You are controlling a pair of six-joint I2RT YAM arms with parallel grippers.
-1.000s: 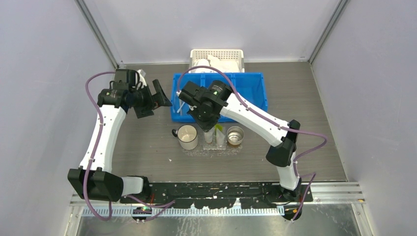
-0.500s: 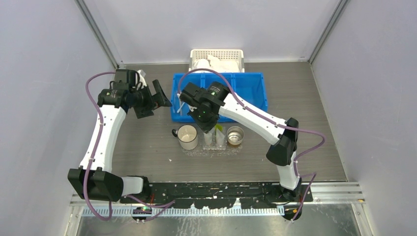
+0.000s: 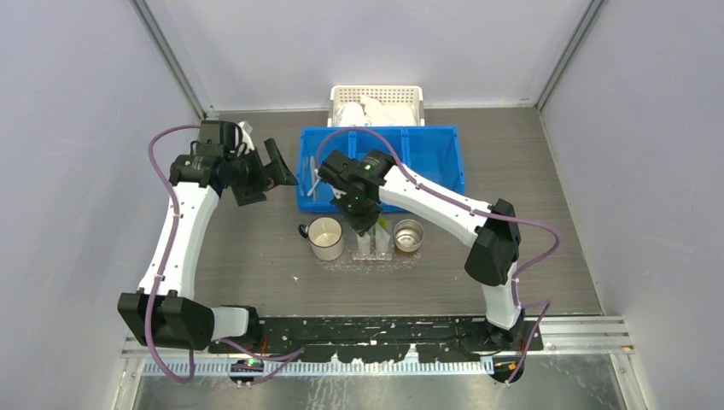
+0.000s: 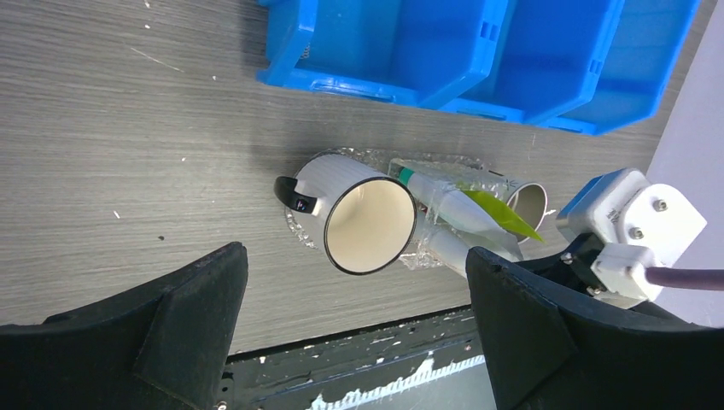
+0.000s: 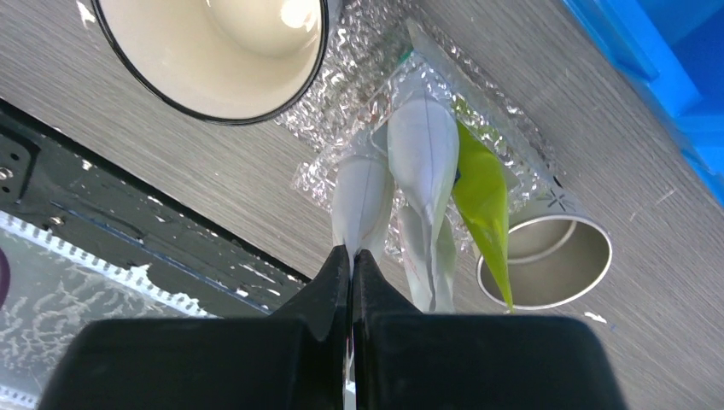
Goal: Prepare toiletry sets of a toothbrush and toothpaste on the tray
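Note:
A clear, crinkly tray [image 3: 369, 266] lies on the table before the arms, seen again as the tray [image 5: 348, 102] and the tray [image 4: 298, 229]. My right gripper [image 5: 352, 254] hangs right over it, shut on the flat end of a white toothpaste tube [image 5: 362, 201]. Beside that tube stand another white tube [image 5: 424, 154] and a green one [image 5: 482, 192], grouped in the middle of the tray [image 3: 374, 239]. Slim white sticks, apparently toothbrushes [image 3: 313, 184], lie in the blue bin's left compartment. My left gripper [image 3: 275, 173] hovers open and empty left of the bin, its fingers [image 4: 196, 299] wide apart.
A white mug [image 3: 325, 237] stands on the tray's left end and a metal cup [image 3: 409, 237] on its right. The blue three-compartment bin [image 3: 444, 162] sits behind them, with a white perforated basket [image 3: 377, 101] at the back wall. Walls close in on both sides.
My right gripper has come nearer and lower over the tray's middle with the white tube in it. The left arm has not moved.

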